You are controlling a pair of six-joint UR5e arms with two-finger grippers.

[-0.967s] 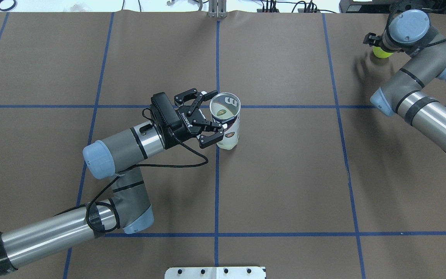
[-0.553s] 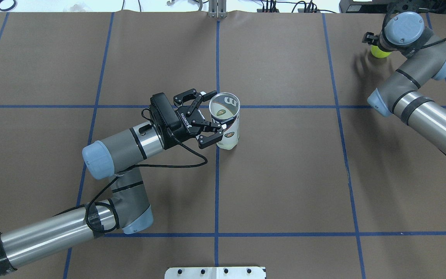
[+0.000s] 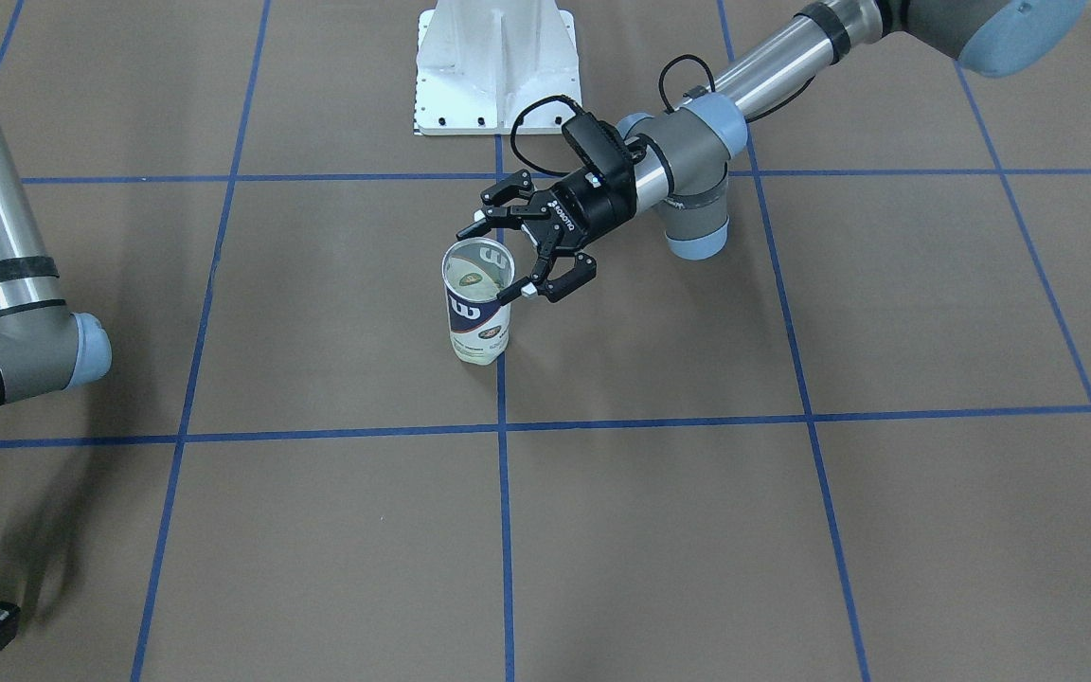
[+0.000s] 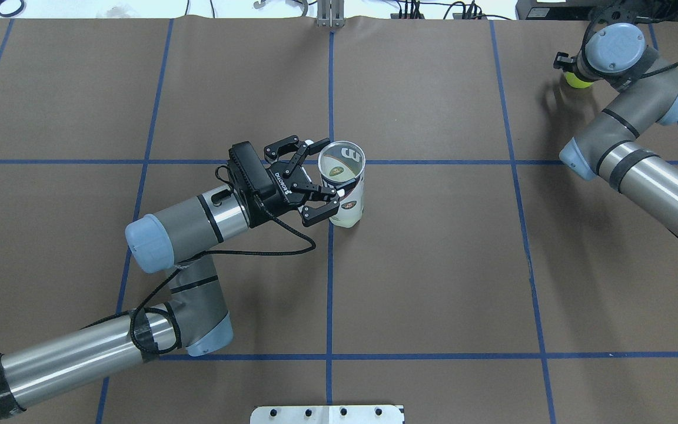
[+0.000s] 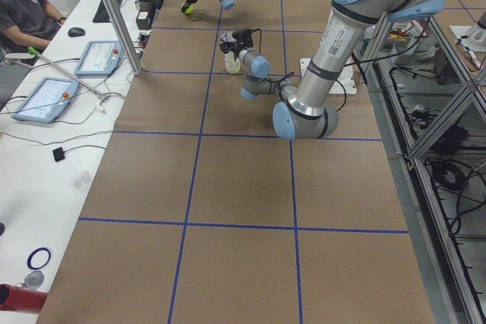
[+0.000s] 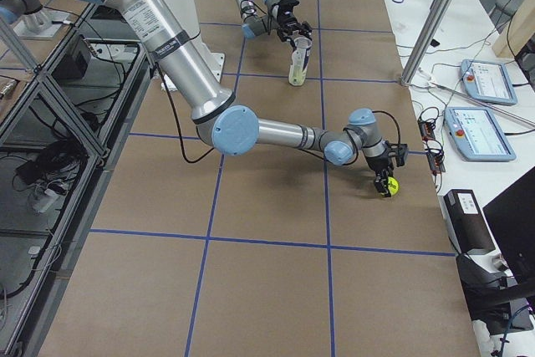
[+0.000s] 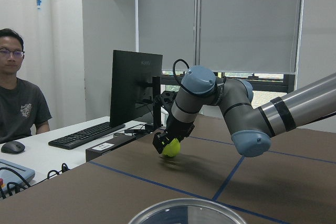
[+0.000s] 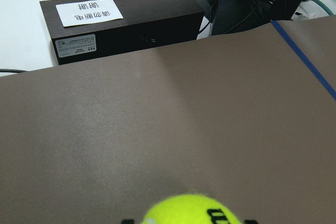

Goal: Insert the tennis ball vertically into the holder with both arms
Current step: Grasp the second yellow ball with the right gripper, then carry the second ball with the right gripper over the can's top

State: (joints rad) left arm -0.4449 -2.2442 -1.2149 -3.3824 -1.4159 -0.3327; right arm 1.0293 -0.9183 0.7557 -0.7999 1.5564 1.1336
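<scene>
The left gripper (image 4: 321, 175) has not budged over the last second. It hangs level with the top of the holder (image 4: 348, 194), jaws spread wide and clamped on the holder, its fingertips on opposite sides of the metal rim. The holder stands upright on the brown table (image 4: 433, 265), close to the middle, mouth open to the ceiling, with something yellowish showing at the bottom.

Far off at the right corner is where the motion lies. The right gripper (image 7: 168, 144) is closing on the tennis ball (image 4: 579, 80), and its wrist has turned and drifted a little, though the ball sits in nearly the same spot as before. From the left wrist camera the ball shows its shadow right beneath it — whether it has truly left the table I cannot say for sure.

So the grip is just closing, and whether the lift has begun is unclear — ball and holder are well apart, and the holder is already steadied.
</scene>
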